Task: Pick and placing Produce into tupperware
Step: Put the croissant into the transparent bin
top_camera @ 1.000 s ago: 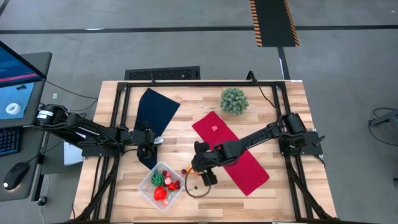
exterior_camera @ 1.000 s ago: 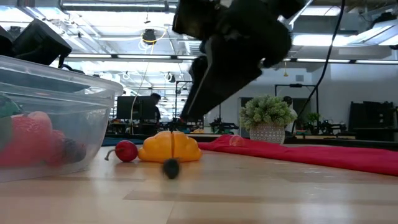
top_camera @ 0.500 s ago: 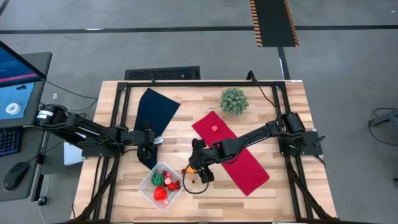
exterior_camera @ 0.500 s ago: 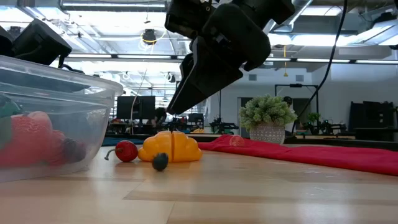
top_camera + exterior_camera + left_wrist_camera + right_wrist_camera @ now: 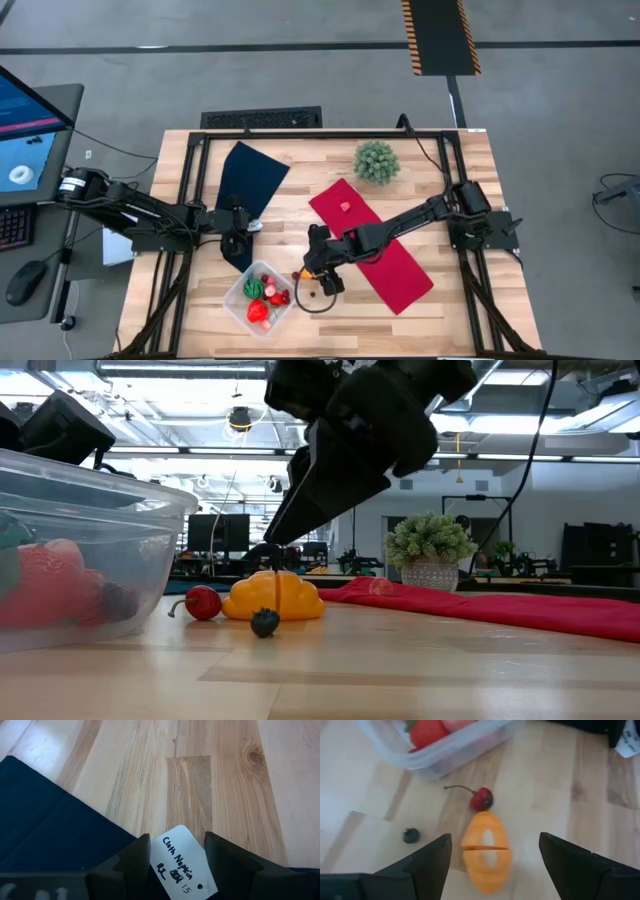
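The clear tupperware (image 5: 262, 298) stands near the table's front edge with red, green and pink produce inside; its wall (image 5: 90, 530) fills the low view's left. Just right of it lie an orange toy vegetable (image 5: 486, 851), a red cherry (image 5: 482, 799) and a dark berry (image 5: 411, 835), each resting on the wood. My right gripper (image 5: 492, 865) hovers open above the orange piece (image 5: 274, 597), one finger to each side, touching nothing. My left gripper (image 5: 175, 860) stands open at the table's left, over the dark blue cloth's white tag (image 5: 184, 865).
A red cloth (image 5: 385, 255) lies under my right arm, with a small pink piece (image 5: 345, 207) on its far end. A spiky green plant ball (image 5: 377, 160) stands at the back. The dark blue cloth (image 5: 250, 180) lies at the back left.
My right gripper has tipped and swung a little toward the tupperware, staying open above the orange piece. The dark berry has rolled a short way across the wood, toward the orange piece.
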{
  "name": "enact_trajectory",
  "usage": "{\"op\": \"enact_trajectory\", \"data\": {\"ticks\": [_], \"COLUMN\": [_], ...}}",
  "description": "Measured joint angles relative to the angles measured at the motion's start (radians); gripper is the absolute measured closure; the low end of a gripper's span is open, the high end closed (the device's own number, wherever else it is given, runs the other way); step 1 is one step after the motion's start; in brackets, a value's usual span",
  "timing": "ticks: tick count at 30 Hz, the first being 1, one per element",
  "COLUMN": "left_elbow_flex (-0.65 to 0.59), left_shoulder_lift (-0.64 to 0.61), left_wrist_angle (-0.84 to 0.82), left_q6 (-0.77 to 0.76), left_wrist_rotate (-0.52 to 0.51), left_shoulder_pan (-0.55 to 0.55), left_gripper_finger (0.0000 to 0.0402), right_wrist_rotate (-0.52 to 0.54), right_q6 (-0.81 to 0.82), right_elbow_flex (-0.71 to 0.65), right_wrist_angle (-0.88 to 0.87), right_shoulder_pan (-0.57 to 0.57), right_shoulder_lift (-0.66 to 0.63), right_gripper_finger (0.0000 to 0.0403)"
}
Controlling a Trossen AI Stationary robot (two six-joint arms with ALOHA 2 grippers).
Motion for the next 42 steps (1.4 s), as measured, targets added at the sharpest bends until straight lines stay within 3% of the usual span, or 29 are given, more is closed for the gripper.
{"op": "enact_trajectory", "data": {"ticks": [8,10,13,19,26,42], "left_elbow_flex": [0.000,0.000,0.000,0.000,0.000,0.000], "left_shoulder_lift": [0.000,0.000,0.001,0.001,-0.001,-0.001], "left_wrist_angle": [0.001,0.002,0.000,-0.006,-0.007,-0.008], "left_q6": [0.000,0.000,0.000,0.000,0.000,0.000], "left_wrist_rotate": [0.000,0.000,0.000,0.000,0.000,0.000], "left_shoulder_pan": [0.000,0.000,0.000,0.000,0.000,0.000], "left_gripper_finger": [0.0222,0.0222,0.0222,0.0222,0.0222,0.0222], "right_wrist_rotate": [-0.004,-0.006,-0.008,-0.021,-0.029,-0.034], "right_q6": [0.016,0.014,0.023,0.026,0.025,0.190], "right_elbow_flex": [-0.006,0.018,0.037,0.067,0.071,0.071], "right_wrist_angle": [-0.002,0.064,-0.024,0.000,0.022,0.122], "right_shoulder_pan": [-0.001,0.001,0.001,0.001,-0.007,-0.014], "right_shoulder_lift": [0.054,0.089,0.128,0.159,0.161,0.162], "right_gripper_finger": [0.0081,0.0081,0.0081,0.0082,0.0082,0.0086]}}
